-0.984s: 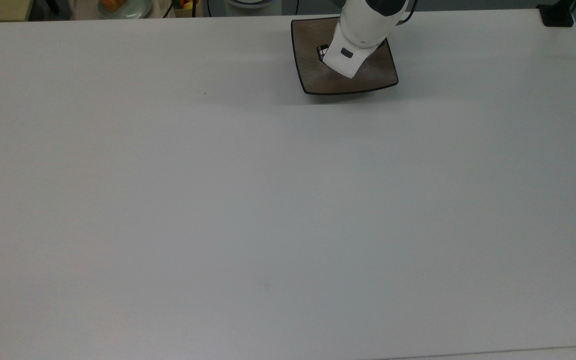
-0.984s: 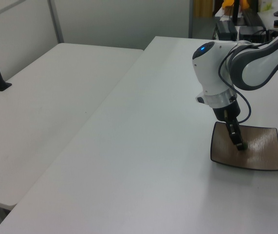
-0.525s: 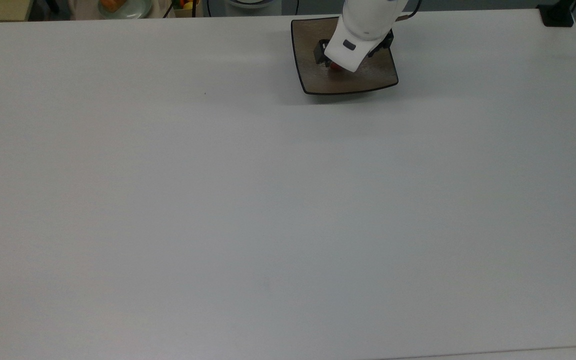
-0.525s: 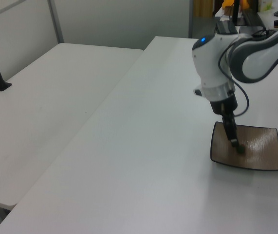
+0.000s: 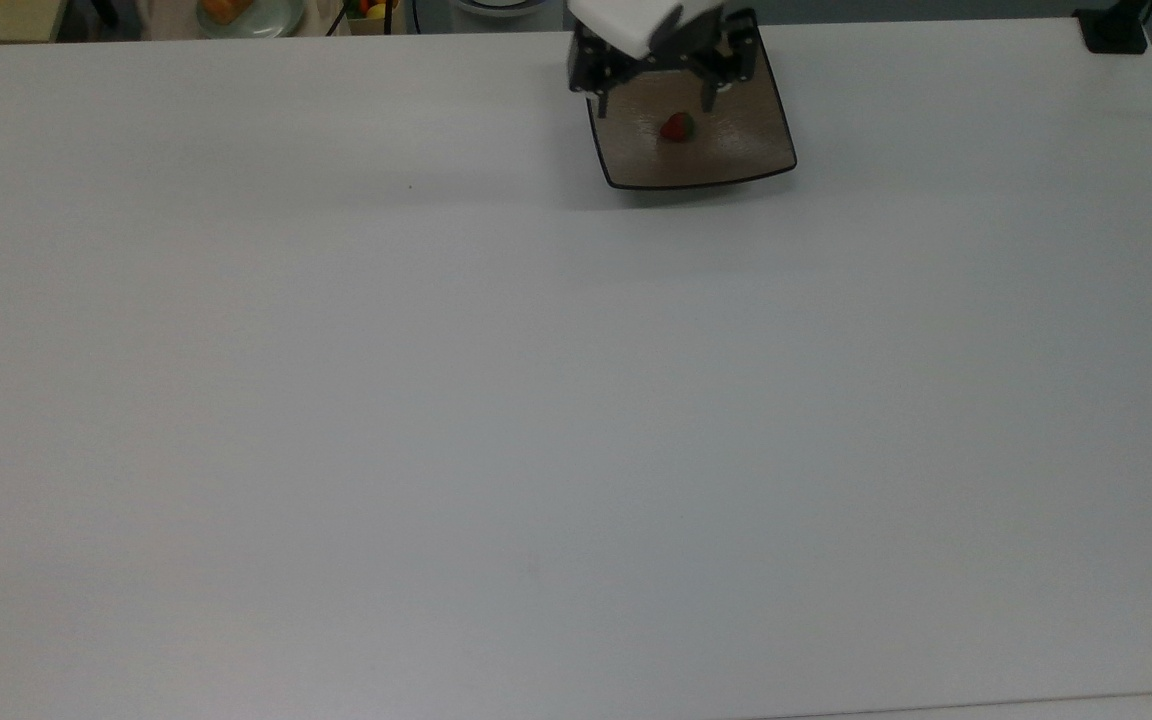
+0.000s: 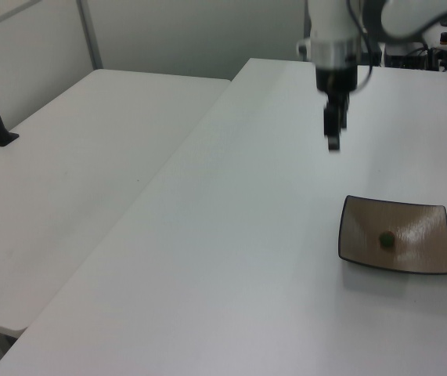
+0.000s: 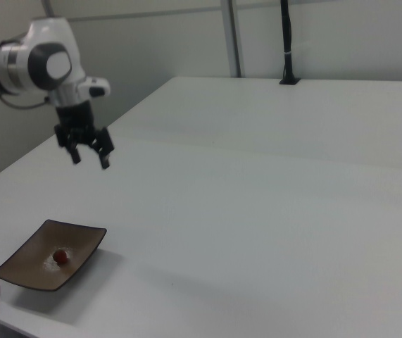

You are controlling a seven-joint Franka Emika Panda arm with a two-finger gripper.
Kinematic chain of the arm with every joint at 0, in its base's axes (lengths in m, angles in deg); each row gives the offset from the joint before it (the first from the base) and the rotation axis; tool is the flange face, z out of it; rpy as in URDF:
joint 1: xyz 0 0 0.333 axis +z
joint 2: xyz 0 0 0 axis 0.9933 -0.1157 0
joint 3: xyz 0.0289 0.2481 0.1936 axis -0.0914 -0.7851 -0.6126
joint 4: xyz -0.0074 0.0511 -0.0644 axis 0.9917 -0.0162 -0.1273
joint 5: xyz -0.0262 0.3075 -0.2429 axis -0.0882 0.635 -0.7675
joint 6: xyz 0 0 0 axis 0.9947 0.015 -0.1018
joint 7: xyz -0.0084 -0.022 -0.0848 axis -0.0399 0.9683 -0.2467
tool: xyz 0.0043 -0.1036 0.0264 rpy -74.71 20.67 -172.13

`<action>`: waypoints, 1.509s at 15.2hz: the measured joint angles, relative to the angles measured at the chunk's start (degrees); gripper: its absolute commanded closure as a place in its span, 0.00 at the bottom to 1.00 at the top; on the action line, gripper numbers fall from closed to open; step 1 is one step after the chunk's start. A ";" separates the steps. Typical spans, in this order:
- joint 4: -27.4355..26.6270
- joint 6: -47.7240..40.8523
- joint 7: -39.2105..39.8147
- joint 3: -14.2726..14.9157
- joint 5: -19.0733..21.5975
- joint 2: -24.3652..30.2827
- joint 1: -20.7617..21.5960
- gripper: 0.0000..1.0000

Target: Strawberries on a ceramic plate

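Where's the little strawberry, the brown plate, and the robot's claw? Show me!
strawberry (image 5: pixel 677 127), top view, on its red body.
ceramic plate (image 7: pixel 81 236), right view, on bare surface near its far corner.
gripper (image 7: pixel 90 158), right view, midway between the two open fingertips, raised above the plate.

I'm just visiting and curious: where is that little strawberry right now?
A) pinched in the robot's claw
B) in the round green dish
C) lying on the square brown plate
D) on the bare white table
C: the strawberry lies on the ceramic plate, while the open gripper hangs above it, empty.

Red strawberry (image 5: pixel 677 127) – green cap, glossy brown-grey plate (image 5: pixel 736 150), perhaps faintly streaked, white table (image 5: pixel 536 400).
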 measured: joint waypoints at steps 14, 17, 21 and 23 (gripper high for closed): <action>4.60 -1.47 11.28 9.25 0.05 4.43 -2.97 0.00; 4.49 -0.96 12.88 9.25 0.08 4.13 -2.97 0.00; 4.48 -0.83 12.89 9.25 0.08 4.12 -3.14 0.00; 4.48 -0.83 12.89 9.25 0.08 4.12 -3.19 0.00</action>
